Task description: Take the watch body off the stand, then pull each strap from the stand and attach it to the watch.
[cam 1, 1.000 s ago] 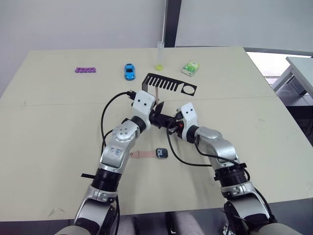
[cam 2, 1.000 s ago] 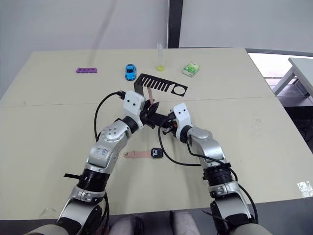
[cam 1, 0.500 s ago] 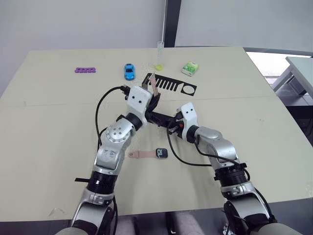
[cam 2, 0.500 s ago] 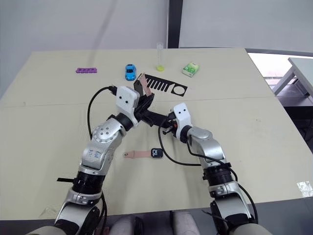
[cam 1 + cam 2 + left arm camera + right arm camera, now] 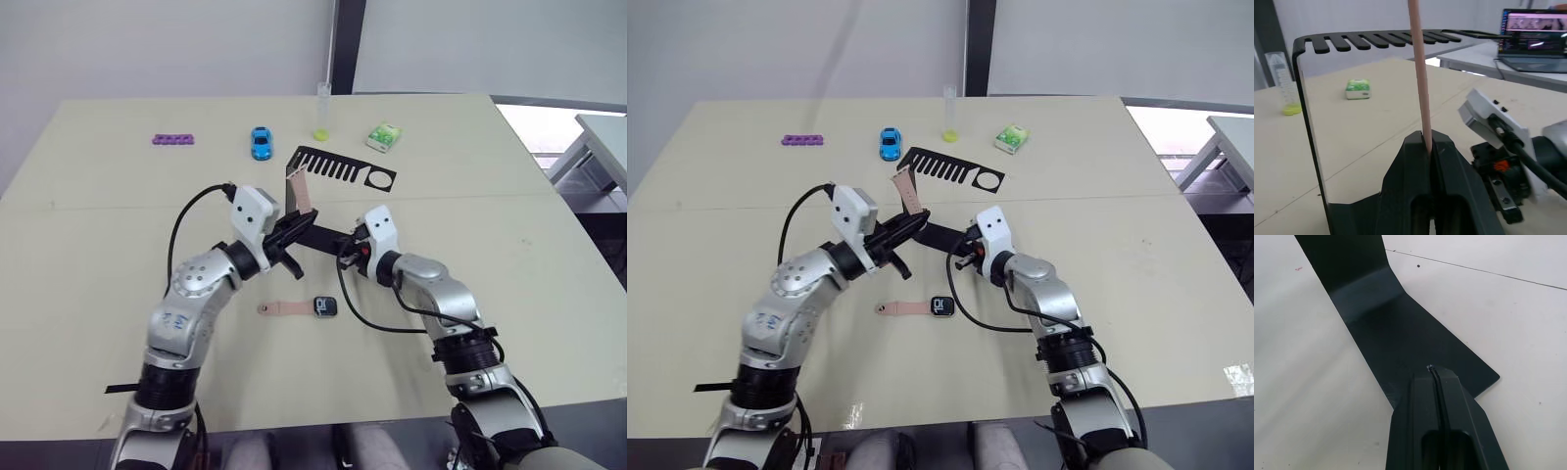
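We see two arms in rounded silver-grey shells with black joints, each ending in a white wrist block with small dark holes. Black cables loop beside both, and the right wrist shows an orange-red spot.

The right gripper (image 5: pixel 1436 374) is pressing its jaws together, leaving only a hairline seam between them. The fingertips are sitting on the flat black base of the stand (image 5: pixel 1400 328). The base is lying on the pale desk (image 5: pixel 1508 313) and bending up into the upright at its far end.
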Controlling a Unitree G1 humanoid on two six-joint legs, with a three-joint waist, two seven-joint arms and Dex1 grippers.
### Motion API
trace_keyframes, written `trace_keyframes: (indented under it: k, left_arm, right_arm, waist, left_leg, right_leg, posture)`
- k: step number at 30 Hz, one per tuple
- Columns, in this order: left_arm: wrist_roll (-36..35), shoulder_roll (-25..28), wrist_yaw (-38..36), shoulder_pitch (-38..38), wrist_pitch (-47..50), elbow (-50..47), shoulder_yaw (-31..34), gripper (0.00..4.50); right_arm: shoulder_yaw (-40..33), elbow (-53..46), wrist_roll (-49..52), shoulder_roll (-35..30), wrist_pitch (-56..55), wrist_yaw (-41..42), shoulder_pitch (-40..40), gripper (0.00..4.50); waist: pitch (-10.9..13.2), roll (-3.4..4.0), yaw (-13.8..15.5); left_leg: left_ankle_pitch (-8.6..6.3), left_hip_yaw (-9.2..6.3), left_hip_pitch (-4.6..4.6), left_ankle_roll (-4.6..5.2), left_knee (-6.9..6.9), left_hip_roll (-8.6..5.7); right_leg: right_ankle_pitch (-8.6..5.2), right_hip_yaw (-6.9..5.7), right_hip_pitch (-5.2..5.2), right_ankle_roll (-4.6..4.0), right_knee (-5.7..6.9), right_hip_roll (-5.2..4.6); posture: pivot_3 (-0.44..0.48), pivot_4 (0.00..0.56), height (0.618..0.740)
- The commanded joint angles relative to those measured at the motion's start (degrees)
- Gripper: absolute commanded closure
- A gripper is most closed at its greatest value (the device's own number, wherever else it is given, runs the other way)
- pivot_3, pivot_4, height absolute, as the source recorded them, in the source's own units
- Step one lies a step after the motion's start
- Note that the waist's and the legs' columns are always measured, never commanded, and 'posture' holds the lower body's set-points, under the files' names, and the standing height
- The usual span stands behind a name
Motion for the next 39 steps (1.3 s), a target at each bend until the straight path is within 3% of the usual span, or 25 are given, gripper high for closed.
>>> trace_keyframes:
  k: [1, 6, 7, 9, 16, 21, 25, 32, 36, 39]
  left_arm:
    - [-8.83, 3.51, -7.53, -1.35, 4.49, -2.45, 2.74, 4.45]
    - [-16.09, 8.31, -16.37, -3.99, 9.67, -0.02, 2.28, 4.45]
    - [-16.55, 8.81, -17.64, -4.55, 10.01, 0.52, 1.73, 4.49]
    - [-16.97, 9.07, -20.03, -5.89, 10.19, 1.7, 0.12, 4.5]
    - [-19.15, 6.41, -26.63, -11.91, 11.49, 5.4, -4.53, 4.5]
    - [-19.76, 5.57, -30.73, -15.75, 12.45, 8.97, -6.38, 4.5]
    - [-20.27, 5.3, -32.85, -17.49, 13.15, 10.58, -6.87, 4.5]
    - [-19.07, 5.38, -33.33, -17.4, 12.27, 11.36, -6.96, 4.5]
    - [-19.42, 5.2, -32.73, -17.71, 12.57, 11.22, -6.39, 4.5]
    - [-18.32, 5.21, -32.33, -17.48, 11.39, 11.64, -6.47, 4.5]
  right_arm:
    - [-0.88, -11.53, 3.31, -5.53, -0.32, 7.07, 3.71, 4.5]
    - [-10.19, -29.21, 17.38, -13.68, 9.11, 13.11, 12.1, 4.5]
    - [-11.97, -31.59, 19.92, -14.68, 10.68, 13.32, 13.44, 4.24]
    - [-16.83, -36.17, 27.2, -15.6, 15.16, 12.5, 15.5, 3.65]
    - [-28.37, -43.8, 59.4, -15.48, 26.18, 1.44, 17.4, 0.05]
    - [-26.69, -42.08, 72.76, -15.9, 24.5, -7.89, 13.5, 0.05]
    - [-24.34, -39.04, 76.6, -15.35, 22.34, -14.04, 9.08, 0.05]
    - [-19.9, -37.68, 76.85, -15.9, 20.49, -17.12, 4.75, 0.05]
    - [-17.95, -37.71, 76.12, -16.52, 20.31, -16.01, 3.87, 1.36]
    - [-17.42, -37.49, 76.08, -16.85, 19.94, -15.75, 3.59, 1.36]
  waist:
    - [0.01, 0.01, 0.16]
    - [0.02, 0.02, 0.26]
    - [0.02, 0.02, 0.27]
    - [0.02, 0.02, 0.19]
    - [0.03, 0.03, 0.32]
    - [0.04, 0.03, 0.1]
    - [0.05, 0.04, 0.03]
    - [0.05, 0.04, 0.12]
    - [0.04, 0.04, 0.15]
    - [0.05, 0.04, 0.21]
  left_leg:
    - [0.0, -0.01, -0.04, 0.0, -0.02, 0.0]
    - [-0.01, -0.05, -0.13, 0.01, -0.05, -0.01]
    - [-0.01, -0.05, -0.13, 0.01, -0.05, -0.01]
    - [-0.01, -0.05, -0.07, 0.01, -0.04, -0.01]
    - [0.0, -0.04, -0.07, 0.01, -0.04, 0.0]
    - [-0.01, -0.02, -0.09, 0.01, -0.04, 0.0]
    - [0.0, -0.03, -0.07, 0.01, -0.03, 0.01]
    - [-0.02, -0.04, -0.17, 0.05, -0.06, 0.01]
    - [-0.02, -0.07, -0.17, 0.05, -0.06, 0.02]
    - [-0.02, -0.07, -0.18, 0.05, -0.06, 0.01]
  right_leg:
    - [0.0, -0.01, 0.0, 0.0, -0.08, 0.0]
    - [0.0, -0.04, 0.04, 0.0, -0.29, 0.02]
    - [0.0, -0.04, 0.05, 0.0, -0.31, 0.02]
    - [0.0, -0.02, 0.13, 0.0, -0.34, 0.04]
    - [0.0, 0.04, 0.13, 0.0, -0.35, 0.08]
    - [0.0, 0.08, 0.13, 0.0, -0.42, 0.08]
    - [0.0, 0.1, 0.09, 0.0, -0.54, 0.1]
    - [0.0, 0.09, 0.06, 0.0, -0.46, 0.06]
    - [0.0, 0.07, 0.07, 0.0, -0.46, 0.05]
    - [0.0, 0.07, 0.07, 0.0, -0.46, 0.05]
  posture:
    - [0.0, 0.15, 0.74]
    - [0.0, 0.15, 0.74]
    - [0.0, 0.15, 0.74]
    - [0.0, 0.15, 0.74]
    - [0.0, 0.15, 0.74]
    - [0.0, 0.15, 0.74]
    - [0.0, 0.15, 0.74]
    - [0.0, 0.15, 0.74]
    - [0.0, 0.15, 0.74]
    - [0.0, 0.15, 0.74]
